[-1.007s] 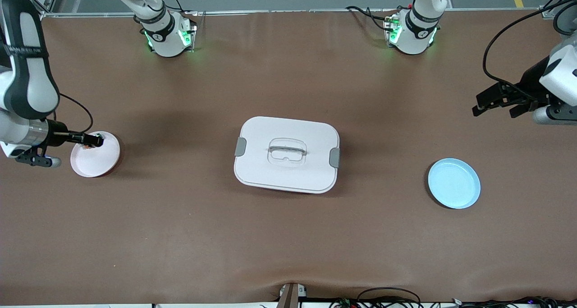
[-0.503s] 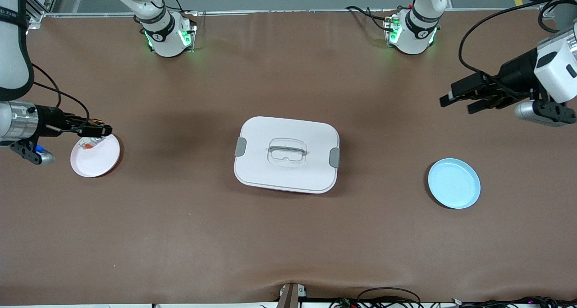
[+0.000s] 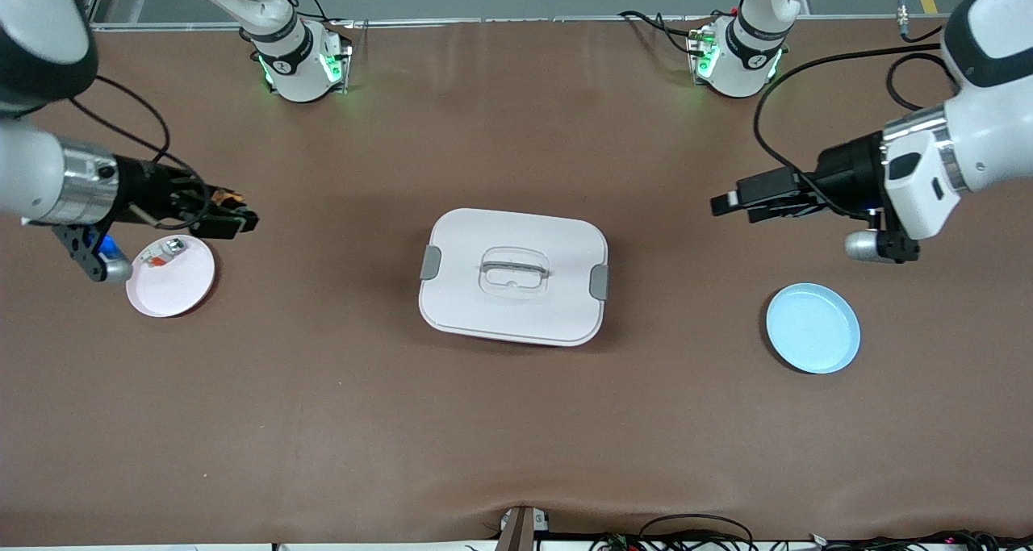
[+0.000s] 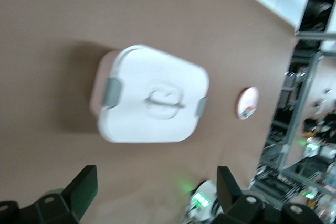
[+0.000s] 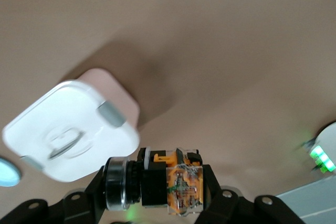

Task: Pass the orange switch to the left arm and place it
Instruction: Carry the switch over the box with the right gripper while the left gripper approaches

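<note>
The orange switch (image 3: 227, 202), black with a silver ring and an orange-and-clear block, is held in my right gripper (image 3: 239, 218), up over the table beside the pink plate (image 3: 181, 289), toward the box. In the right wrist view my right gripper (image 5: 157, 195) is shut on the switch (image 5: 157, 182). The white box (image 3: 513, 277) with grey latches stands at mid-table and shows in both wrist views, right (image 5: 63, 129) and left (image 4: 152, 95). My left gripper (image 3: 724, 204) is open and empty, over the table between the box and the left arm's end; its jaws (image 4: 155, 195) stand wide apart.
A small silver-and-clear part with a red bit (image 3: 165, 252) lies on the pink plate. A light blue plate (image 3: 813, 327) lies toward the left arm's end, nearer to the front camera than the left gripper. The arm bases (image 3: 299, 59) stand along the table's back edge.
My right gripper has risen off the pink plate with the switch and moved toward the box. My left gripper has moved in from the table's end toward the box.
</note>
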`<action>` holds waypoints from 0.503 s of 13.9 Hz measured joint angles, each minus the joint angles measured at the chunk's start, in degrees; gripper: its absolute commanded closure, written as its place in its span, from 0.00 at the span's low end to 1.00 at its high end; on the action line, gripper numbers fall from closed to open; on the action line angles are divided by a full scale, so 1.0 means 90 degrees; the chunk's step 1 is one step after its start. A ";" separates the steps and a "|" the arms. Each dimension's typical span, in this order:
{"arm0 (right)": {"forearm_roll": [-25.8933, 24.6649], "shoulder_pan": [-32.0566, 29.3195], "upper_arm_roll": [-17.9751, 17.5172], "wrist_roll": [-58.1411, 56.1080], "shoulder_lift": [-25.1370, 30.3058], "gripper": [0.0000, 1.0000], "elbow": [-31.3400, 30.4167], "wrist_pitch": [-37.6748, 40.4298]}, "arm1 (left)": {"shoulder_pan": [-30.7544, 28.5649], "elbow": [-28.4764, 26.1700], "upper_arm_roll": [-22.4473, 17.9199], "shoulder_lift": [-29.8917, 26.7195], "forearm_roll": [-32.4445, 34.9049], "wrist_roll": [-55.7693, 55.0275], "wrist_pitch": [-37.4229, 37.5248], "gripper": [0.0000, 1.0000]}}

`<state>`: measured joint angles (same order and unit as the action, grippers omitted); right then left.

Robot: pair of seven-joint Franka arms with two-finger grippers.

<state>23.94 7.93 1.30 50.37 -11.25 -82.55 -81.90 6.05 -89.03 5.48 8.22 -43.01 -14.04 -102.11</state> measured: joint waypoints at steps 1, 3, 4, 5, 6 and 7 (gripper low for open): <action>0.0158 0.0187 0.0000 0.0434 -0.0005 1.00 0.0111 -0.0001 | 0.0146 0.0000 0.0006 0.0026 -0.0137 -0.0126 -0.0234 0.00; 0.0345 0.0502 0.0001 0.1162 -0.0078 1.00 0.0352 -0.0028 | 0.0413 -0.0004 0.0013 0.0192 -0.0320 -0.0212 -0.0662 0.00; 0.0385 0.0647 0.0003 0.1512 -0.0162 1.00 0.0527 -0.0044 | 0.0547 -0.0004 0.0014 0.0311 -0.0455 -0.0212 -0.0926 0.00; 0.0438 0.0789 0.0005 0.1841 -0.0273 1.00 0.0729 -0.0066 | 0.0694 -0.0003 0.0017 0.0439 -0.0672 -0.0208 -0.1227 0.00; 0.0478 0.0929 0.0005 0.2167 -0.0406 1.00 0.0949 -0.0118 | 0.0851 -0.0003 0.0021 0.0555 -0.0916 -0.0187 -0.1530 0.00; 0.0525 0.1061 0.0005 0.2481 -0.0542 1.00 0.1156 -0.0230 | 0.1018 0.0003 0.0025 0.0649 -0.1082 -0.0154 -0.1825 0.00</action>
<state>28.66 17.48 1.35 72.70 -16.12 -72.15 -83.97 15.21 -89.00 5.70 14.05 -52.75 -15.43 -118.53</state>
